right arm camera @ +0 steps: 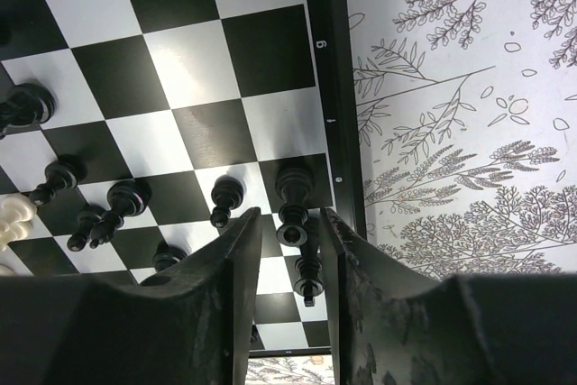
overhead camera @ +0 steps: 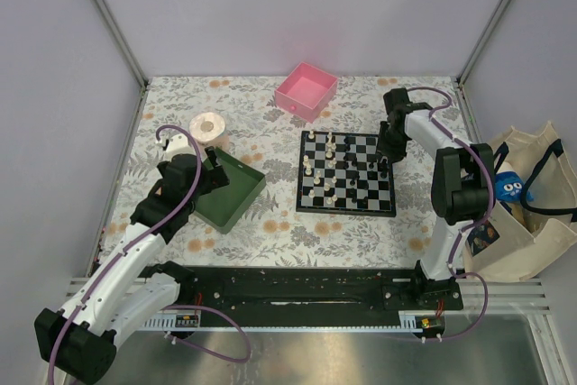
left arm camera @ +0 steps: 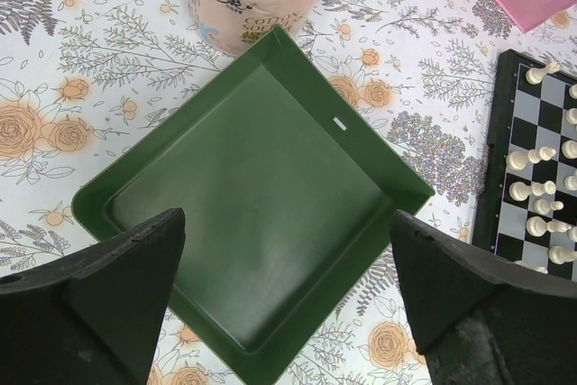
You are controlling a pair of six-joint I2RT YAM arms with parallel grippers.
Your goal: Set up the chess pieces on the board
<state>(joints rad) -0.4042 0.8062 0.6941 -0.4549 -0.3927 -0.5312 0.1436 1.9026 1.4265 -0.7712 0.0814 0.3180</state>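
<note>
On chequered board (right arm camera: 194, 69), tiny pieces (right arm camera: 293, 188), seemingly upright

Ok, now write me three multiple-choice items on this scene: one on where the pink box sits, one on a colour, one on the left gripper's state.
1. Where is the pink box relative to the board?
A. Past its far edge, near the left corner.
B. On top of it.
C. Between it and the arm bases.

2. What colour is the piece between the fingers of the right gripper?
A. Cream-white.
B. Pink.
C. Black.

3. How is the left gripper?
A. Shut tight.
B. Open, above the green tray.
C. Shut on a piece.

Answers:
1 A: the top view shows it beyond the board's far edge.
2 C: the right wrist view shows a dark piece by the board's rim.
3 B: the left wrist view shows its fingers wide apart over the bare tray.
</note>
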